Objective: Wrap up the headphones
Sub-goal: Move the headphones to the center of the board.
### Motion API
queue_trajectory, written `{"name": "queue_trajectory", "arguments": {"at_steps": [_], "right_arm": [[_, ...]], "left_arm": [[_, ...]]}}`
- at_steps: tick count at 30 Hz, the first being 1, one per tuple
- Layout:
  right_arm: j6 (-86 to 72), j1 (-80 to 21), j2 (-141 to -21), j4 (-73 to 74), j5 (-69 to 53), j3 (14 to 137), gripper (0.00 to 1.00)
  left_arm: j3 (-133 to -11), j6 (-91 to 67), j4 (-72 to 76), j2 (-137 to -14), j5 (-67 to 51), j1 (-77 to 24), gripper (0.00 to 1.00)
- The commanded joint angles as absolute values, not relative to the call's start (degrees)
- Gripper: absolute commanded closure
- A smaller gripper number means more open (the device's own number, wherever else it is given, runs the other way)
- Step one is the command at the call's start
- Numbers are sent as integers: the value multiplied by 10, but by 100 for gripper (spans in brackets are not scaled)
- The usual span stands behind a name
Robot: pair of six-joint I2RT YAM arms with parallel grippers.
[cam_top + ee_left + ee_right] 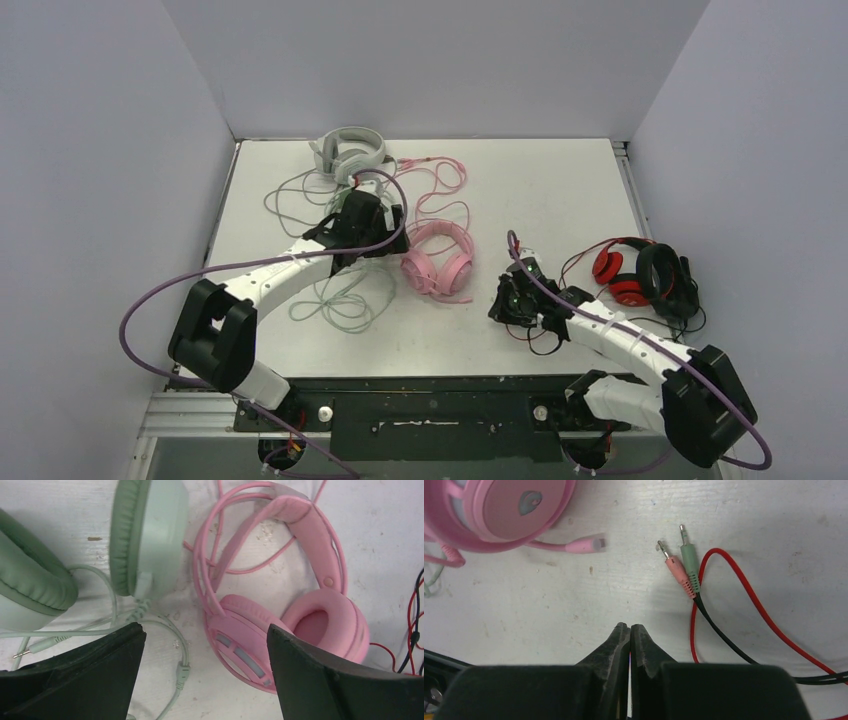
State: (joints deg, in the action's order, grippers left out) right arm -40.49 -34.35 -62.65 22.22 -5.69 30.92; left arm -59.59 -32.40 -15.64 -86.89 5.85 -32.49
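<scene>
Right pincer [630, 626] shut by red cable [714, 550], catch unclear, left pincer [206, 629] gaping empty over pink headset [320, 620]: cable-pickup step, next needs a firm cable grip.

Scuffed white tabletop [560, 190] at frame centre, plain pale lilac-grey walls [100, 150] left, back and right.

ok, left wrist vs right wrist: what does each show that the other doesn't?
Left wrist only: the mint green headset and its cable plug, seen past the open left end effector.
Right wrist only: pink and green jack plugs, lying beyond the shut right end effector.
Both: the pink headset, some red and black cable, and the table.
</scene>
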Motion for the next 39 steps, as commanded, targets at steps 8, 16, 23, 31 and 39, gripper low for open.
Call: {"name": "queue_trajectory", "arguments": {"at_steps": [8,16,23,31,39], "right_arm": [[-437,-199,-771,96,-80,294,100],[-416,17,-677,110,-16,318,79],[-313,-202,-707,142,-26,460,8],[-325,-379,-787,169,15,533,0],[-336,-439,-842,190,64,521,6]], "left_arm": [[-624,-365,-156,-947,107,-274,11],[-628,-505,-284,-987,304,-156,11],[-593,-446,-192,-910,247,-158,11],[-596,-322,-201,-804,172,-271,11],[-587,-262,-135,-800,71,-295,10]]}}
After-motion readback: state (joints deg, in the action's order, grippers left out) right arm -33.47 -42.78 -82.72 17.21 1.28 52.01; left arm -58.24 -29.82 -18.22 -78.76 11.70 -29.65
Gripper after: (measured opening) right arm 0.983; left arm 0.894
